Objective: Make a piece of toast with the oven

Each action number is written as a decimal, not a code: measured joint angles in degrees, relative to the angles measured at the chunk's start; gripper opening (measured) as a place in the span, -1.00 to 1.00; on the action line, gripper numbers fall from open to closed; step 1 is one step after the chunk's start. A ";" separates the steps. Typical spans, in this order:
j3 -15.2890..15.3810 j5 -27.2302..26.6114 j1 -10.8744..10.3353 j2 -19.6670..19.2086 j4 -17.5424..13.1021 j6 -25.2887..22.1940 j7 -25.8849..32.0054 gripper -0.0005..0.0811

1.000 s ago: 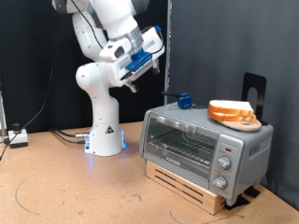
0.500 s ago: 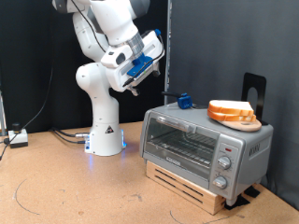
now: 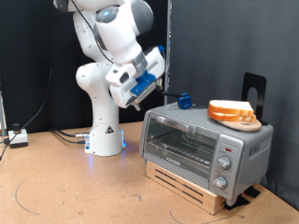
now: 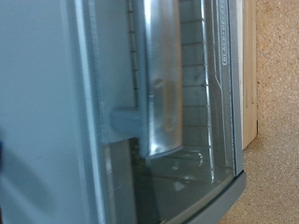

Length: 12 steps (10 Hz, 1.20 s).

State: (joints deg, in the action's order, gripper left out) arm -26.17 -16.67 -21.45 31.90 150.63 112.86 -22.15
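I see the gripper in the air at the upper left of the toaster oven, not touching it, and its fingers are apart. The oven's glass door is closed, its bar handle close before the wrist camera. To the right, two bread slices lie stacked on the oven's top.

The oven fills the frame, its grey bar handle crossing the closed glass door.

Exterior view faces the oven; wrist view looks close onto its door.
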 joint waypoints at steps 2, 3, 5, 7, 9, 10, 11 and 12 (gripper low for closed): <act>0.79 -0.76 -0.35 -2.50 2.26 4.17 0.05 0.99; 1.09 -1.09 -0.78 -3.58 3.06 6.25 0.07 0.99; 1.73 -1.71 -1.84 -5.62 4.57 9.86 0.32 0.99; 2.09 -2.60 -2.95 -7.42 5.58 12.48 0.68 0.99; 2.12 -3.54 -3.55 -8.23 5.74 13.50 1.15 0.99; 2.08 -3.54 -3.53 -8.27 5.74 13.57 1.14 0.99; 2.04 -3.50 -3.36 -8.35 5.73 13.73 1.03 0.99; 2.02 -3.35 -2.97 -8.49 5.60 13.76 0.52 0.99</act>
State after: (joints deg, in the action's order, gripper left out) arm -24.15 -20.02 -24.42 23.41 156.24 126.62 -21.63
